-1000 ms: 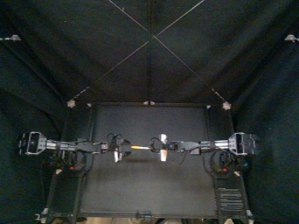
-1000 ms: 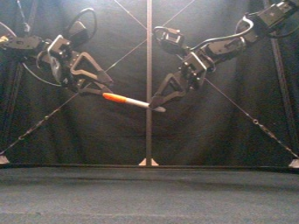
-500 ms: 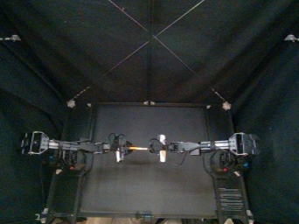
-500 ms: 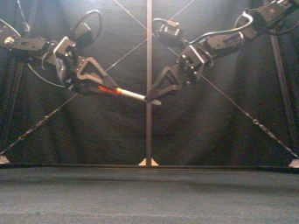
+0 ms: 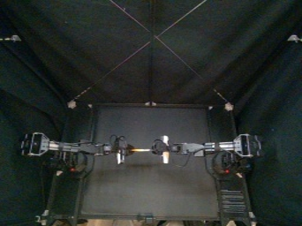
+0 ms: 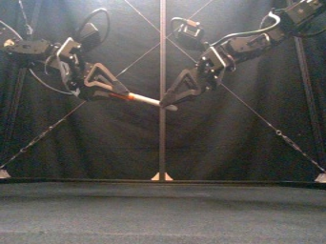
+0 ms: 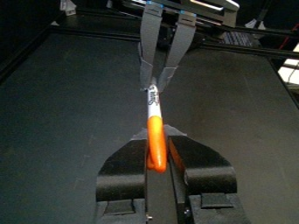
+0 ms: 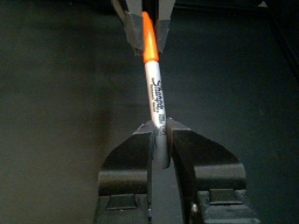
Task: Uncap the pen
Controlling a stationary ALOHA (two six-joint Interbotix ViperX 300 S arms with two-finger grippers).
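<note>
The pen (image 6: 140, 98) hangs in mid-air left of centre in the front view, tilted down toward the right, well above the bench (image 6: 163, 205); the left gripper (image 6: 113, 94) is clenched on its orange end; the right gripper (image 6: 169, 104) grasps its white end; a black curtain (image 6: 254, 143) hangs behind.
</note>
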